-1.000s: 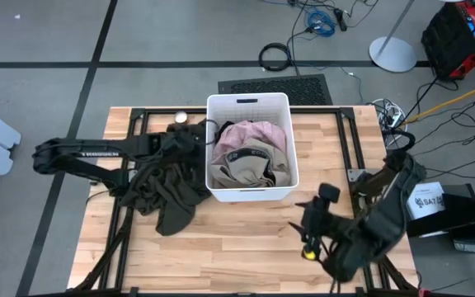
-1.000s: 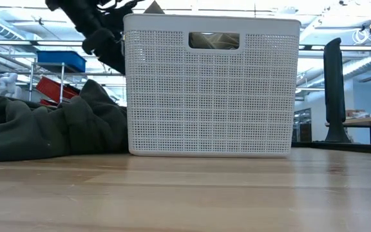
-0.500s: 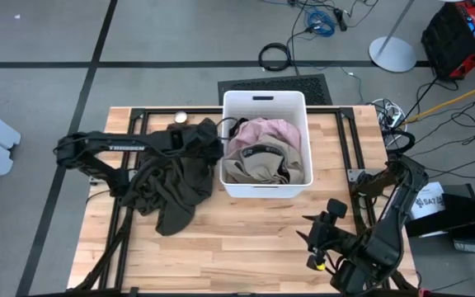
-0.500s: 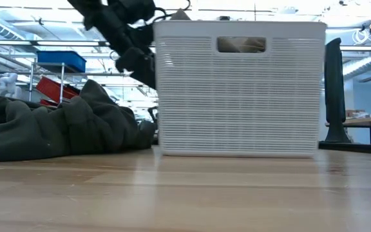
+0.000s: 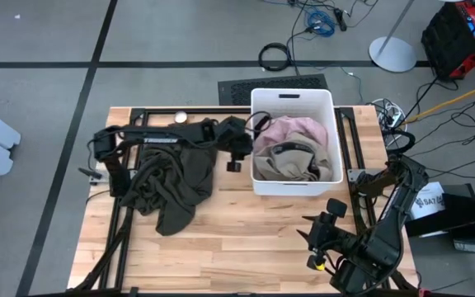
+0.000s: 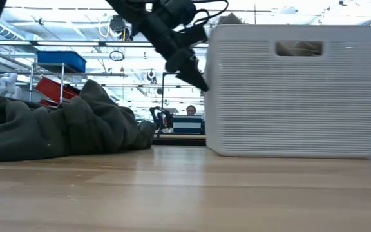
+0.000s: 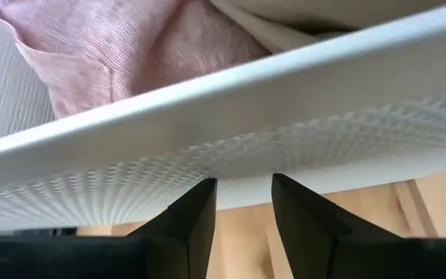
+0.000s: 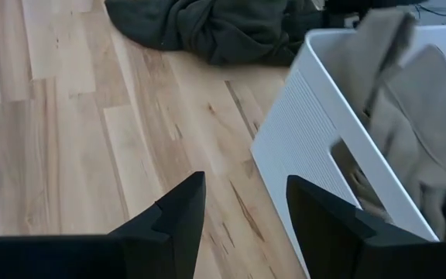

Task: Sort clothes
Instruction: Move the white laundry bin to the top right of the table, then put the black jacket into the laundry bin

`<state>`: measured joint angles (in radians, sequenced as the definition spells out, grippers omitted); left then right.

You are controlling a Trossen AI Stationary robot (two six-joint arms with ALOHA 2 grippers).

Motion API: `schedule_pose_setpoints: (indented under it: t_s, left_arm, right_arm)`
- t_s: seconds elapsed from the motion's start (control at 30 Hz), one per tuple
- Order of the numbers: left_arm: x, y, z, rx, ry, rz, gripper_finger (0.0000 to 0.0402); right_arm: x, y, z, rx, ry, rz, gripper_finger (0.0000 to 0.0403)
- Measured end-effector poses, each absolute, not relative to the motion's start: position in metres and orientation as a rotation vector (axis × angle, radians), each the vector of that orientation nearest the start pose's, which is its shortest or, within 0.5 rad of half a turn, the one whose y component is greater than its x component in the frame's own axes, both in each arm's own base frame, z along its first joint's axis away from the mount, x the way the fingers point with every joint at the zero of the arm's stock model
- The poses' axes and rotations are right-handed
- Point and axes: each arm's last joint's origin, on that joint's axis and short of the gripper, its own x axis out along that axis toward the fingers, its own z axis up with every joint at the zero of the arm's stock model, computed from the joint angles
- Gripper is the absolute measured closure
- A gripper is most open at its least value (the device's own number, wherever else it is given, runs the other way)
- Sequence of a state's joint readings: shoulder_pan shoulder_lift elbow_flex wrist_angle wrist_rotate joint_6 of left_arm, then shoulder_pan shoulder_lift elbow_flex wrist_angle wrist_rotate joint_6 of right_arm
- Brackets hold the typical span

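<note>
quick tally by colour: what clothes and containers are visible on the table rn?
Dark olive garment, on the table: 1
Pink garment, in the bin: 1
Beige garment, in the bin: 1
White bin: 1
Total: 4. More clothes may lie hidden under those in the bin.

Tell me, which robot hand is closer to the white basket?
Left. The left gripper is right against the white basket's side wall, next to the dark olive garment. The right gripper hangs away from it, over bare table near the front edge.
</note>
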<state>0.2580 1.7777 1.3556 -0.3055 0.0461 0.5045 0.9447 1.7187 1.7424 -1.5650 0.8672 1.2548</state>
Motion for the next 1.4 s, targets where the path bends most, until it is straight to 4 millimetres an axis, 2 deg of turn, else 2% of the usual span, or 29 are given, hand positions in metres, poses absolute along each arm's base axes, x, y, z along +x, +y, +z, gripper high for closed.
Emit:
schedule_pose_setpoints:
  t_s: [0.2, 0.37, 0.47, 0.6, 0.77, 0.93, 1.03, 1.2, 1.33, 1.4]
  left_arm:
    - [0.405, 0.104, 0.258, 0.367, 0.717, -0.009, 0.0263]
    - [0.400, 0.103, 0.263, 0.344, 0.809, -0.033, 0.0263]
    - [0.385, 0.099, 0.272, 0.314, 0.908, -0.056, 0.0263]
    - [0.359, 0.083, 0.289, 0.236, 1.021, -0.077, 0.0263]
    - [0.314, 0.048, 0.318, 0.121, 1.166, -0.101, 0.0263]
    - [0.278, 0.009, 0.334, 0.059, 1.165, -0.074, 0.0263]
    - [0.261, -0.008, 0.325, 0.015, 1.189, -0.064, 0.0263]
    - [0.245, -0.031, 0.283, 0.048, 1.322, -0.117, 0.0263]
    - [0.242, -0.044, 0.246, 0.231, 1.392, -0.200, 0.0263]
    - [0.245, -0.046, 0.239, 0.338, 1.381, -0.180, 0.0263]
  right_arm:
    - [0.196, 0.234, 0.344, -0.058, 0.759, -0.472, 0.0234]
    - [0.196, 0.234, 0.344, -0.065, 0.761, -0.471, 0.0234]
    - [0.196, 0.233, 0.344, -0.074, 0.764, -0.466, 0.0234]
    - [0.195, 0.233, 0.345, -0.078, 0.765, -0.461, 0.0234]
    - [0.194, 0.234, 0.345, -0.059, 0.771, -0.462, 0.0234]
    - [0.191, 0.239, 0.345, -0.028, 0.780, -0.435, 0.0234]
    - [0.188, 0.244, 0.345, -0.017, 0.771, -0.411, 0.0234]
    - [0.181, 0.251, 0.345, -0.010, 0.761, -0.374, 0.0234]
    - [0.179, 0.253, 0.345, -0.015, 0.760, -0.365, 0.0234]
    - [0.179, 0.253, 0.345, -0.015, 0.760, -0.365, 0.0234]
